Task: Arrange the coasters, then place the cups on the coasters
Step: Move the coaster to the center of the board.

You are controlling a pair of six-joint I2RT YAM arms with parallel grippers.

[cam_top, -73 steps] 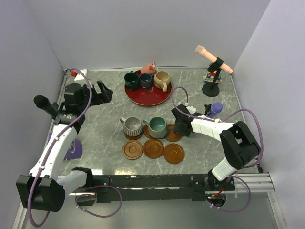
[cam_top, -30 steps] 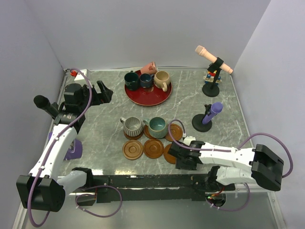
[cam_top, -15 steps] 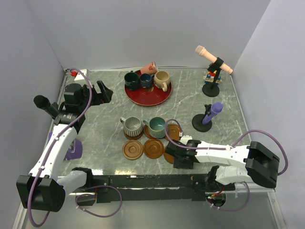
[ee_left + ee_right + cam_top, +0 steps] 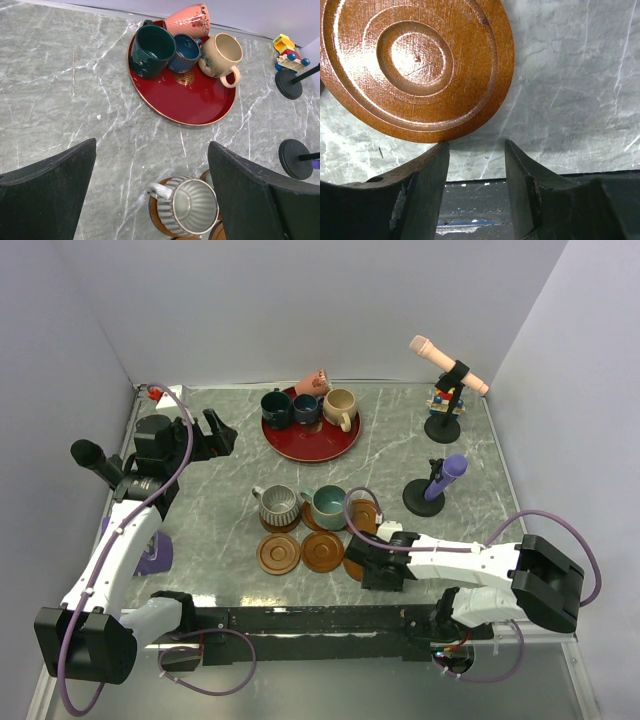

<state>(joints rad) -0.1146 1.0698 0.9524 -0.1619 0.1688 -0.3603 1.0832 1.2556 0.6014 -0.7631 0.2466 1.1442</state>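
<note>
At the near edge of the table, the right gripper holds its jaws parted and empty, tips just short of the near-right coaster. Beyond it, the grey cup and teal cup stand on other coasters; four more cups crowd the far red plate. Far left, the left gripper hangs wide open.

Left gripper is hanging with jaws spread wide. Grey ribbed mug is sitting on a coaster between the fingers. Ahead, red plate is carrying dark green mug, dark blue mug, beige mug; pink cup is leaning at the far rim.
</note>
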